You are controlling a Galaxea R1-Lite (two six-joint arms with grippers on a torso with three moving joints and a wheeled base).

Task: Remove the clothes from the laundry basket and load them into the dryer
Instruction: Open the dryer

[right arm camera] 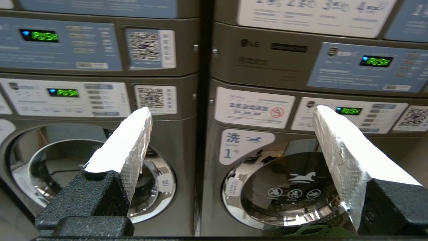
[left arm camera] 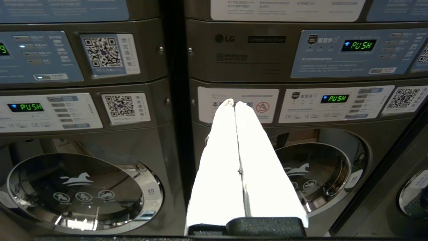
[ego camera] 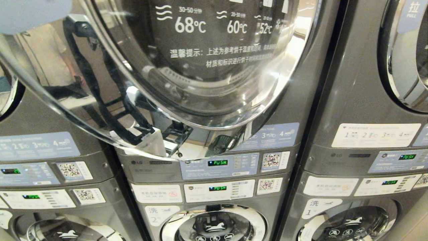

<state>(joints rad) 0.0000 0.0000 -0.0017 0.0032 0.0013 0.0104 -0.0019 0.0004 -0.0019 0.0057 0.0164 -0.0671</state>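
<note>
While left tool [left arm camera: 235,104] sits pinched together and right tool [right arm camera: 230,113] spread, round chrome-rimmed glass dryer door [ego camera: 174,77] risks blocking loading.

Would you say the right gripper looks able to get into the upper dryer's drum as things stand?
Probably not yet. The right gripper is open and empty, facing the lower washers, and the dryer door above seems swung open in front of the machine, so it could be in the way.

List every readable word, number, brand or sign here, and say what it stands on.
"68°C", "60°C", "52°C": dryer door.
"PUSH": green display under it.
"LG": dryer panel.
"洗 2": washer label.
"洗 1": washer label.
"拉 PULL": neighbouring door.
QR codes and fine Chinese print: unreadable.
</note>
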